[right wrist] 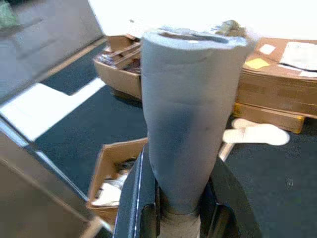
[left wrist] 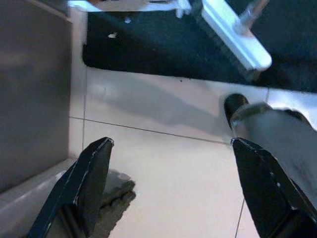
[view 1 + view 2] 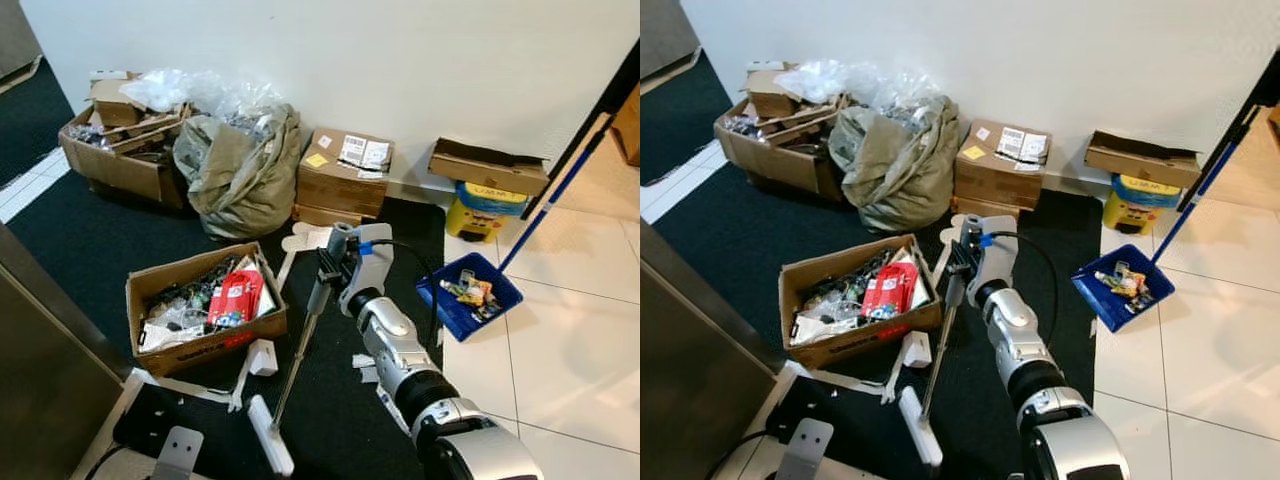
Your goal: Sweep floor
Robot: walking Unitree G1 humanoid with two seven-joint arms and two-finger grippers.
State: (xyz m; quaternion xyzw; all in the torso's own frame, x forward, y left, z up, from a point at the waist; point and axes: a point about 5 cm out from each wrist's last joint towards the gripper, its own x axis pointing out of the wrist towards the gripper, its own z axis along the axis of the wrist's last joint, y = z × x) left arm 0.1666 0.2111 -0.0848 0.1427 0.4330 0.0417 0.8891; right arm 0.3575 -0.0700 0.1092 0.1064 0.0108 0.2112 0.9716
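Right wrist view: right claw (image 1: pixel 173 208) is clamping the broom handle (image 1: pixel 190 119) upright for sweeping the dark carpet (image 3: pixel 90 240), while the left claw (image 2: pixel 173 183) is hanging wide open, holding nothing.

The right tool (image 3: pixel 328 268) was wrapped round the broom handle (image 1: pixel 190 124), so its black fingers (image 1: pixel 136 198) were mostly covered by the grey grip, and the wrist picture's edge cut them off. The blue dustpan (image 3: pixel 470 295) held small bits of litter too tiny to name, and its long handle (image 3: pixel 560 190) ended just inside the picture's edge. The contents of the open cardboard box (image 3: pixel 205 305) were a jumble, apart from a red packet (image 3: pixel 235 297).
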